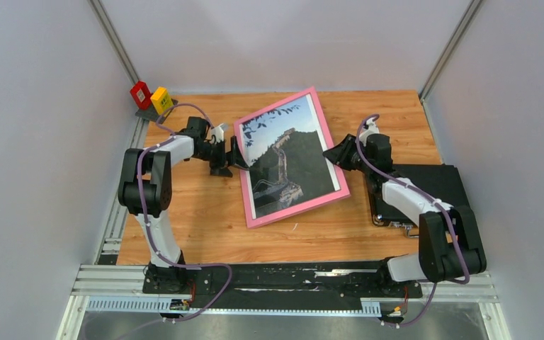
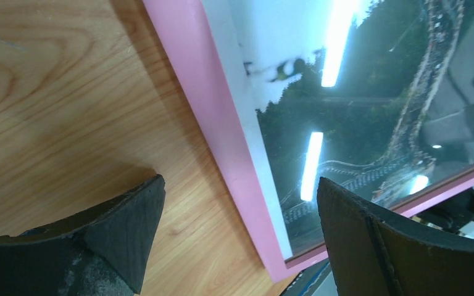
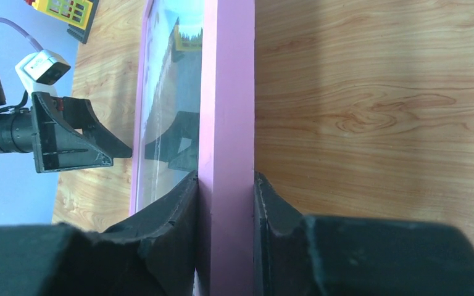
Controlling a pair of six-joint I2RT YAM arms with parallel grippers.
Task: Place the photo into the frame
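Top external view: the frame sits mid-table at a slant, pink face up, with the photo behind its pane. Bare table lies near and left of it, and a black case fills the near right corner. The left gripper is at the frame's left edge, the right gripper at its right edge.

Left wrist view: the left gripper's jaws are spread wide, one over wood, the other over the glass, straddling the pink border without touching it. Ceiling lights glare on the pane over dark hills and a winding wall.

Right wrist view: the right gripper's fingers press on both faces of the frame's border, pinching it. Open wood lies to the right.
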